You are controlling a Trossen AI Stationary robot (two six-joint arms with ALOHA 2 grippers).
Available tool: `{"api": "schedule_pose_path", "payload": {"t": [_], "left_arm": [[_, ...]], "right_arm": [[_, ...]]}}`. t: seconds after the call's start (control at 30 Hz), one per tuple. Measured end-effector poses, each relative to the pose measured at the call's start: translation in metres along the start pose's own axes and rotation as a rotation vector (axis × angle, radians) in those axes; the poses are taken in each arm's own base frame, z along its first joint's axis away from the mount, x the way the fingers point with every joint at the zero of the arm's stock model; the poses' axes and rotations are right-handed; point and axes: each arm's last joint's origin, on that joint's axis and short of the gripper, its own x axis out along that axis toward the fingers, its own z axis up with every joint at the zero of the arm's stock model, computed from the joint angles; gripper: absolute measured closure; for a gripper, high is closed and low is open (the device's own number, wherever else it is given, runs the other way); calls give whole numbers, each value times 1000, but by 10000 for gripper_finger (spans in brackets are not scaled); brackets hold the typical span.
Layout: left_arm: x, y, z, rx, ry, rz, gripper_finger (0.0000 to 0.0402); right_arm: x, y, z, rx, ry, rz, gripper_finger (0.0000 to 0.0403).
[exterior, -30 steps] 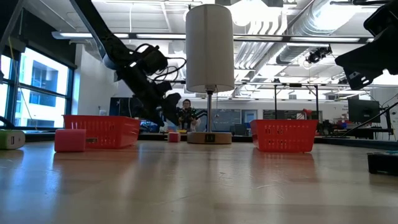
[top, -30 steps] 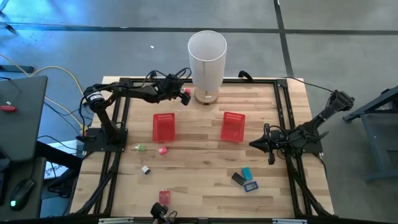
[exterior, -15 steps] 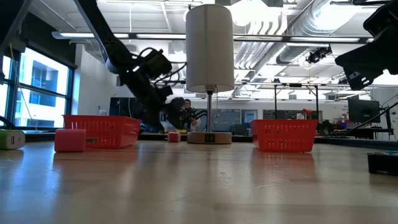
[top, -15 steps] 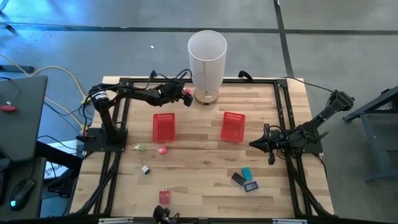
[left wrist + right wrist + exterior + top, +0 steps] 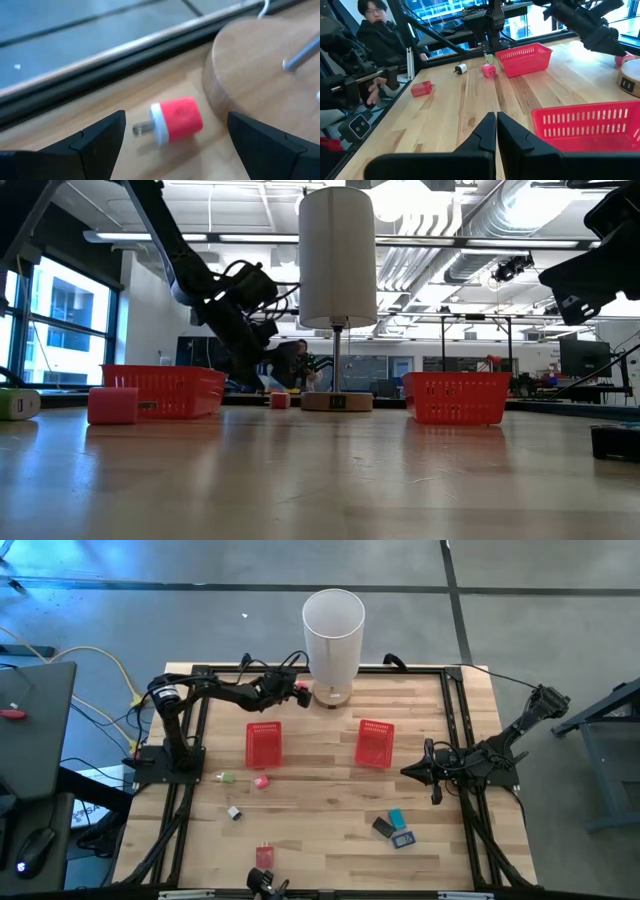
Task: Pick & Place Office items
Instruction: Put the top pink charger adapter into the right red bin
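My left pincer (image 5: 172,137) hangs spread around the red plug (image 5: 175,120) beside the lamp base (image 5: 260,70); my right pincer (image 5: 496,131) waits closed.

Two red baskets (image 5: 264,744) (image 5: 375,743); white cylinder (image 5: 333,632) behind.

We see a red plug (image 5: 176,119) with a white end and silver prongs on the pale wooden table (image 5: 320,830). Two baskets (image 5: 263,743) are red mesh, the tall cylinder (image 5: 332,635) is white, and small pink (image 5: 261,781), green (image 5: 228,777), teal (image 5: 398,818) and black (image 5: 382,828) items lie scattered.
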Motion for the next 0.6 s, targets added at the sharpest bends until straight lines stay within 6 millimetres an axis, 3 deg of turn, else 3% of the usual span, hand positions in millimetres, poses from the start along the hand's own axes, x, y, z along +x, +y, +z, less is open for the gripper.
{"api": "schedule_pose_path", "payload": {"t": [0.6], "left_arm": [[8,-1,-3,4,-38,6,62]], "right_arm": [[1,0,-1,-7,10,-7,401]]}}
